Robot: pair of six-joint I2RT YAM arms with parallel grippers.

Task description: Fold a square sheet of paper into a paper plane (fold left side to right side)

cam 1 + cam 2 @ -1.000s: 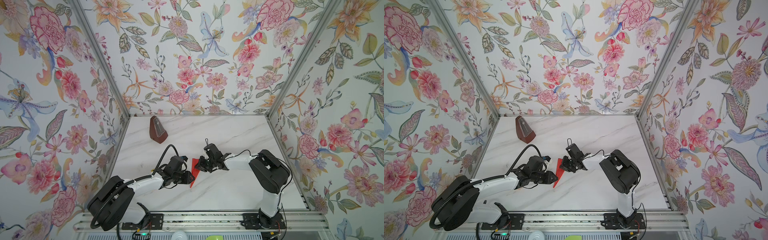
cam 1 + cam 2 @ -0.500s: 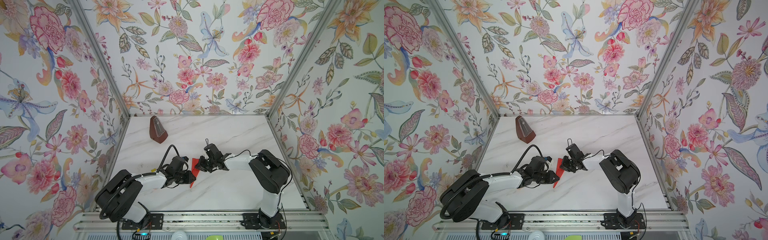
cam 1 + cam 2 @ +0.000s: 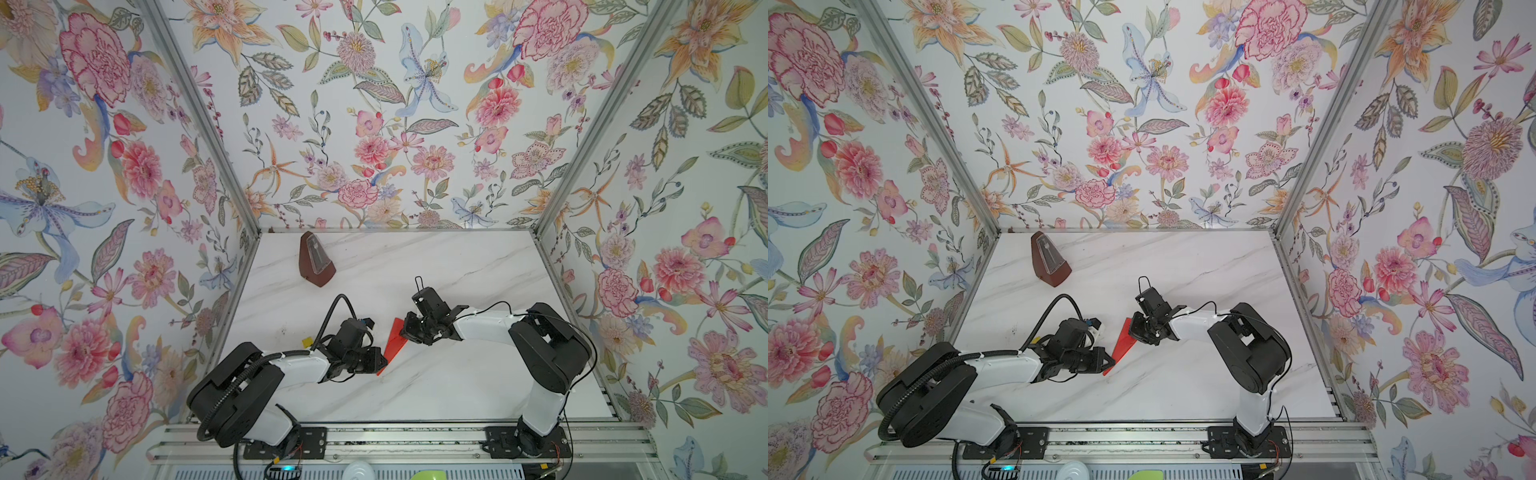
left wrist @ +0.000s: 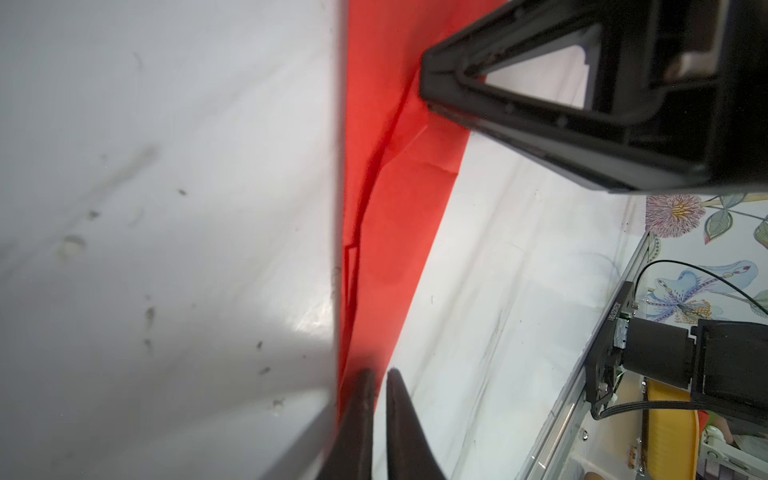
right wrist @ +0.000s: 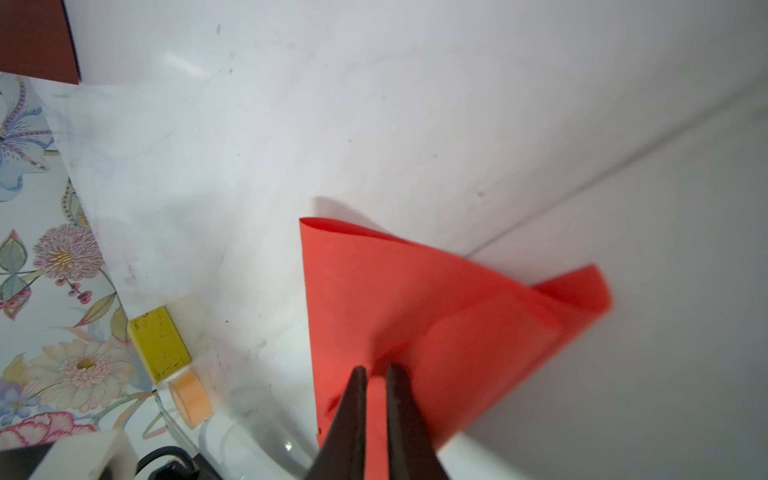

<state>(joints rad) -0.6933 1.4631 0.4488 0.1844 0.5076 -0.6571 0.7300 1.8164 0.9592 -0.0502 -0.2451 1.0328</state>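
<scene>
The square sheet of paper [image 3: 395, 340] [image 3: 1124, 343] is bright red and folded into a narrow pointed shape, lying aslant on the marble table between both grippers. My right gripper [image 3: 405, 328] [image 5: 376, 370] is shut on its wide far end, where the paper [image 5: 415, 299] curls up off the table. My left gripper [image 3: 383, 362] [image 4: 380, 374] is shut at the narrow near tip. One finger lies over the red paper [image 4: 399, 232], with only a thin slit between the fingers. The right gripper's black finger [image 4: 540, 83] shows on the paper's far end.
A dark brown metronome [image 3: 316, 259] [image 3: 1050, 259] stands at the back left of the table. A small yellow block [image 3: 307, 342] [image 5: 158, 343] and an orange roll [image 5: 191, 399] lie by the left arm. Flowered walls close in three sides.
My left gripper's jaws have closed in at the paper's near tip, and the left arm's elbow has swung towards the middle. The right gripper and the paper's far end have moved a little to the right.
</scene>
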